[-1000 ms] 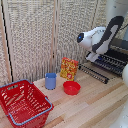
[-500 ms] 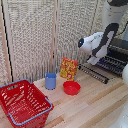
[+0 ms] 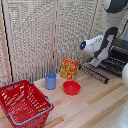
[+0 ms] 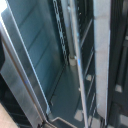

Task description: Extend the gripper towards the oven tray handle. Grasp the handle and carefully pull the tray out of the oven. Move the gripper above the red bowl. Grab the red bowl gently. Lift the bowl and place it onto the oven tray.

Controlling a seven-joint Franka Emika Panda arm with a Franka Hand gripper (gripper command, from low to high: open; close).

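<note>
The red bowl [image 3: 71,88] sits on the wooden table, next to a blue cup. The oven [image 3: 121,50] stands at the exterior view's right edge, and its dark barred tray [image 3: 95,73] sticks out over the table towards the bowl. My gripper [image 3: 95,62] hangs on the white arm just above the tray's far part, close to the oven front. Its fingers are too small and blurred to read. The wrist view shows only the oven's dark inside [image 4: 35,45] and the tray's thin bars [image 4: 82,75] close up; no fingers show there.
A blue cup [image 3: 50,80] and an orange box [image 3: 69,68] stand behind the bowl. A large red mesh basket with a blue rim [image 3: 22,102] fills the exterior view's lower left. A slatted screen [image 3: 40,35] closes the back.
The arm's hand has sunk slightly by the oven front. The tray, bowl, cup and basket have not visibly moved.
</note>
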